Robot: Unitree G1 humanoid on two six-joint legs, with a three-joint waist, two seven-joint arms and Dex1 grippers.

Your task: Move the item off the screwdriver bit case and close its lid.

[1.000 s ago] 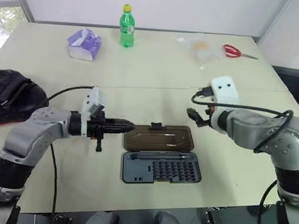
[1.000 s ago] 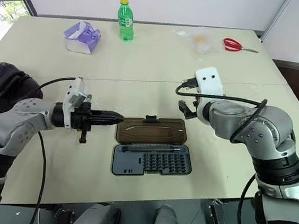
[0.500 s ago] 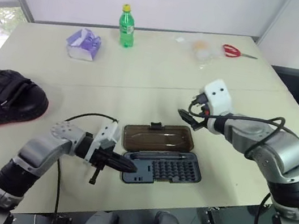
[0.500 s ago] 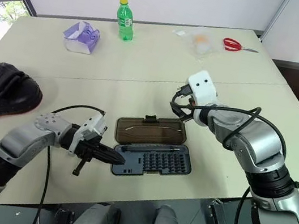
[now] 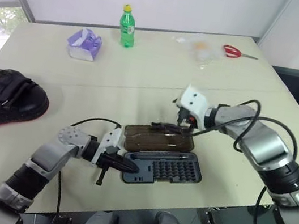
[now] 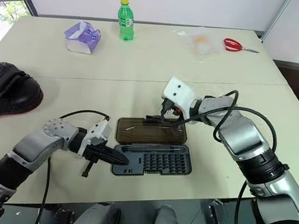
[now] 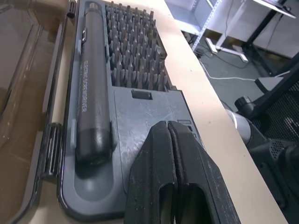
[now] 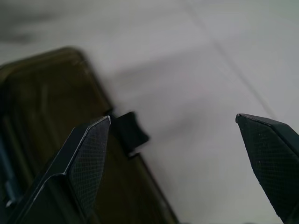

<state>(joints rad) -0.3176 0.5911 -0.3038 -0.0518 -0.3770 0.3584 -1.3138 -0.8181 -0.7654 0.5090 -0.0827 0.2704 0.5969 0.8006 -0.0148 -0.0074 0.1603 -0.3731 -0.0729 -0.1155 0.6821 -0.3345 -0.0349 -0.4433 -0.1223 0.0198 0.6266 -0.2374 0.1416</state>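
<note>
Swung in since a second ago: right gripper (image 6: 163,118), jaws spread wide, now at lid (image 6: 150,133) latch, fingertips hidden behind its mount. Left gripper (image 7: 169,128) clenched empty, lowered onto screwdriver bit case (image 6: 152,162) near front table (image 6: 145,71) edge. Mitt (image 6: 1,90) cut off at left edge.

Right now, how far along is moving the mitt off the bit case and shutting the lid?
Done: the black mitt lies on the table's left edge, well clear of the screwdriver bit case. In hand: the left tool, shut, rests on the tray's left end, and the right tool, open, sits at the latch tab on the far edge of the lid. Left: the lid lies flat open and needs folding over the tray.
</note>
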